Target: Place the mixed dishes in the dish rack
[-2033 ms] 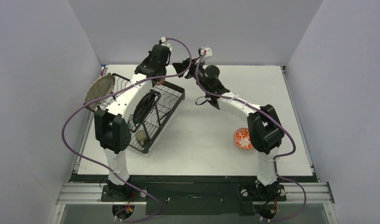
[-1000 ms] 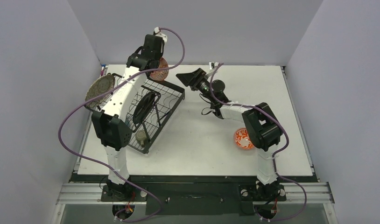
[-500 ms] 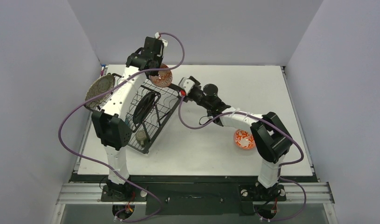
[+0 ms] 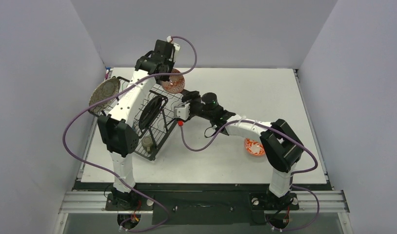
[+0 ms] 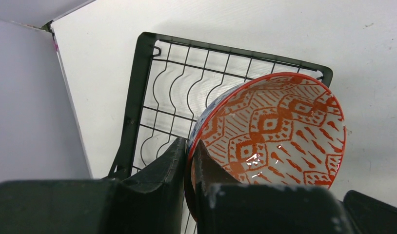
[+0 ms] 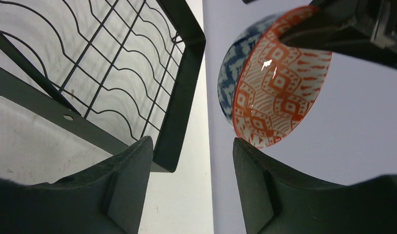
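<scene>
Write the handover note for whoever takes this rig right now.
Left gripper: shut on the rim of a patterned bowl, held over the dish rack's far end.
Right gripper: open, empty, beside the rack.
Done: black plate and olive cup in the rack; speckled plate at its left edge.
To do: this bowl, second bowl on the table. Mug already in the rack.

No legible text, labels, brand marks or nos. in any view. Patterned bowl (image 5: 279, 131), in the left gripper, bears only red-orange diamond & dash motifs inside and blue zigzags outside: decoration, no lettering.
</scene>
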Controlling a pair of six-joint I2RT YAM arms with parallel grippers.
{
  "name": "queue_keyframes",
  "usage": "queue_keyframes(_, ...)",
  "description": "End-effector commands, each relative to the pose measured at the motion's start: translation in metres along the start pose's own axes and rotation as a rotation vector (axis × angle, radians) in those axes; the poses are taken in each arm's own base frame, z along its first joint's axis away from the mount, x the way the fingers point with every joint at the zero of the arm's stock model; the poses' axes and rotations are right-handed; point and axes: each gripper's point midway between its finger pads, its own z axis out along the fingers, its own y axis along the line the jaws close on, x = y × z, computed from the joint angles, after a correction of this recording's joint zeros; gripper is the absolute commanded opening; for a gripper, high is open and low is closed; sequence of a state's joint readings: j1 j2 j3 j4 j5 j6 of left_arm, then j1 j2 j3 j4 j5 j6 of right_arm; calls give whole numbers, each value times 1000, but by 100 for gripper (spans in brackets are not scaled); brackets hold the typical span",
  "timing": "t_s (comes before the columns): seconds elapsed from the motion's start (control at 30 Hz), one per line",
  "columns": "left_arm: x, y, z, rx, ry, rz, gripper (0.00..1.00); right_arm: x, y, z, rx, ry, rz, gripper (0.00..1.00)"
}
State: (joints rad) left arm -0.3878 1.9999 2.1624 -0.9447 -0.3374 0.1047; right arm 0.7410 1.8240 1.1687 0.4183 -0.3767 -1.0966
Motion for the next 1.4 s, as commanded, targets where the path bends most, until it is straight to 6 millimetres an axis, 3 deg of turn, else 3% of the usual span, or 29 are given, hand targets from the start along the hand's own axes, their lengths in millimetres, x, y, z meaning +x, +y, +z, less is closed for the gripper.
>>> queue_keyframes(0.0,-23,-3,-11,14,-74,-27,0,-36,-54,-9,141,-53,-126,57)
queue_keyframes(0.07,-24,-5,-12,18,-77,-23,0,-41,-61,-8,154,-62,-135,57)
queue_keyframes(0.5,-30,-17,-27,69,-102,-18,0,-51,-40,17,23,-72,-169,55)
queue_keyframes(0.8,-33,-14,-29,56,-104,-24,0,-69,-40,1,55,-239,103,59)
queue_keyframes(1.0,-31,-19,-38,77,-84,-25,0,-65,-49,7,99,-313,253,59)
queue_keyframes(1.2,-31,-21,-43,89,-86,-24,0,-65,-62,18,123,-312,273,51)
queue_keyframes(1.37,-34,-23,-47,98,-93,-22,0,-58,-51,27,80,-254,225,39)
